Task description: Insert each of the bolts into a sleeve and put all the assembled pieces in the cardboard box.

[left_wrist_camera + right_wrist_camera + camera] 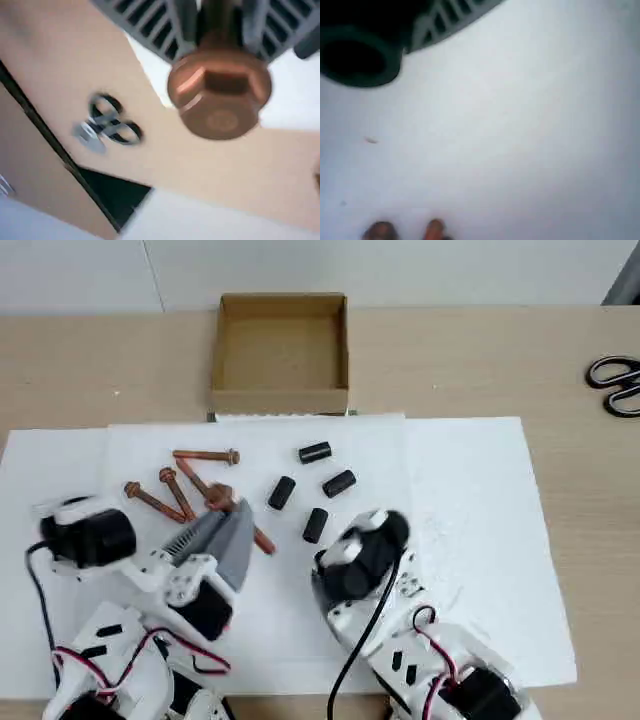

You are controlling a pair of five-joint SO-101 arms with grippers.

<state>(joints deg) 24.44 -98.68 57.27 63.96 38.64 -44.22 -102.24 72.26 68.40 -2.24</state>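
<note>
My left gripper [226,518] is shut on a copper bolt [220,95] whose hex head [218,497] sticks out between the grey fingers [140,20]. Several more bolts [205,455] lie on the white paper just beyond it. Loose black sleeves [314,452] lie mid-sheet, one sleeve [315,525] right beside my right arm [362,548]. In the right wrist view a black sleeve [355,62] sits end-on against the ribbed finger [450,20], apparently held, above the paper. The empty cardboard box [280,390] stands at the back centre.
Scissors [615,385] lie on the bare table at the far right, also in the left wrist view as scissors [107,125]. The white paper [480,500] has free room on its right half. Two bolt heads [380,231] show at the right wrist view's edge.
</note>
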